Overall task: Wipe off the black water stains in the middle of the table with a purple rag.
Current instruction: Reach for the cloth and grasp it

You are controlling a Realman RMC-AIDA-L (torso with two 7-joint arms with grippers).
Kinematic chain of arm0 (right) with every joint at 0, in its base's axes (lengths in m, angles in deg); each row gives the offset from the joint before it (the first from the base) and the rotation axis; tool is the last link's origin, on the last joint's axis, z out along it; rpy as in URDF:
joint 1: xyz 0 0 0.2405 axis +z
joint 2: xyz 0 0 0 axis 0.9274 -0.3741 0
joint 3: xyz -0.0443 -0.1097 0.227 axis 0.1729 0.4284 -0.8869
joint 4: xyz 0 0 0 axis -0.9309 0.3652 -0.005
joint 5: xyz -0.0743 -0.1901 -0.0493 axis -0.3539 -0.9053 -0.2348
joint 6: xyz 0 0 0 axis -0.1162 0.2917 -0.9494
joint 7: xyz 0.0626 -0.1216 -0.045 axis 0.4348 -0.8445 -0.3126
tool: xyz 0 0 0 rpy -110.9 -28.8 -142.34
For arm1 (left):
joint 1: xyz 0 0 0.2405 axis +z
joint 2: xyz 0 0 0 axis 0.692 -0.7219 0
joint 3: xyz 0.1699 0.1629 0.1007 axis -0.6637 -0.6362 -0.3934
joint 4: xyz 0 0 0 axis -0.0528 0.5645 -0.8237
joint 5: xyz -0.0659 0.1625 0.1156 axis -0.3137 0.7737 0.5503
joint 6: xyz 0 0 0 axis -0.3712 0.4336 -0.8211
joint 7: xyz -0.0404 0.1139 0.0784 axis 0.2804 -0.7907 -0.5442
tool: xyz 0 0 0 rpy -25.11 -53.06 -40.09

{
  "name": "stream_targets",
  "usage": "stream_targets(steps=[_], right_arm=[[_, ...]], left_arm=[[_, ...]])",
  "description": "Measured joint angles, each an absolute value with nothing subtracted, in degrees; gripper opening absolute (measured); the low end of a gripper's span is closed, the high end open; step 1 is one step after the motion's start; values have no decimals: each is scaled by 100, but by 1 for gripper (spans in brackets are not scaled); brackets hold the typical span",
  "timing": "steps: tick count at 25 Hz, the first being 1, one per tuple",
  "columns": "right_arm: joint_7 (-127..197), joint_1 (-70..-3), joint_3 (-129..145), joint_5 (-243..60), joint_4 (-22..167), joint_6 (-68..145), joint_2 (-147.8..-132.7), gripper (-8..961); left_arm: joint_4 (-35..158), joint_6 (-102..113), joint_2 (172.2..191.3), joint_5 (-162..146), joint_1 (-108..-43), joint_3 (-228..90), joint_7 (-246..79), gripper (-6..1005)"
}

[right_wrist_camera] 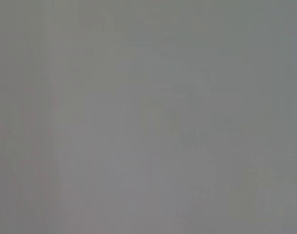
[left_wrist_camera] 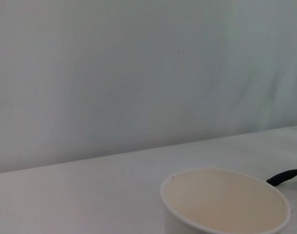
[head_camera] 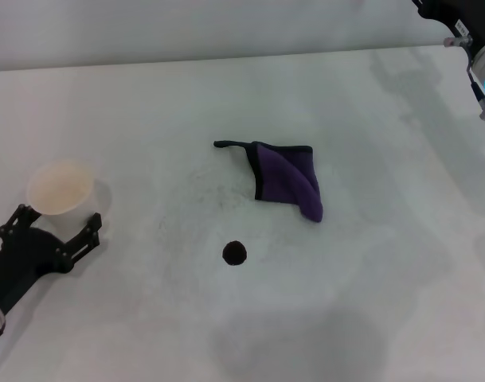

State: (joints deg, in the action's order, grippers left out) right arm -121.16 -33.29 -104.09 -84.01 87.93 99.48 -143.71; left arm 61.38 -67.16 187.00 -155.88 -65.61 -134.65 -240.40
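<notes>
The purple rag (head_camera: 287, 180) lies folded near the middle of the table (head_camera: 401, 263), its black loop tail pointing toward the left edge. The black water stains (head_camera: 235, 253) — one small round blot — sit just nearer the front edge, apart from the rag. The left gripper (head_camera: 55, 227) rests near the left edge, fingers spread around a paper cup (head_camera: 60, 188) — contact cannot be told. The right gripper (head_camera: 475, 48) hangs over the far right corner; whether it is open or closed cannot be told.

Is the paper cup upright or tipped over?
Upright: the paper cup stands on the table with its open mouth facing up.
</notes>
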Motion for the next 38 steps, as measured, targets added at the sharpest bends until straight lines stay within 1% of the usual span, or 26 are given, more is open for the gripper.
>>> stream_targets(steps=[14, 22, 26, 30, 38], right_arm=[[-12117, -3416, -10414, -8406, 8793, 9949, -14365, 819], [-12121, -3428, -10322, -8408, 8793, 9948, -14361, 819], [-12129, -3433, -10279, -8404, 8787, 9934, -14362, 819], [-12123, -3435, -10269, -8408, 8777, 9912, -14364, 819], [-12177, -3437, -9571, -8410, 8783, 9827, -14339, 819]], left_arm=[[6137, -7428, 18672, -15496, -5976, -13465, -24062, 885], [6182, -8602, 18622, -16138, -5217, -13404, -24020, 885], [6184, -8976, 18605, -16878, -5013, -13404, -23997, 885], [6188, -8969, 18614, -17661, -5030, -13403, -23969, 885], [6179, -8354, 18601, -18609, -5538, -13393, -23969, 885]])
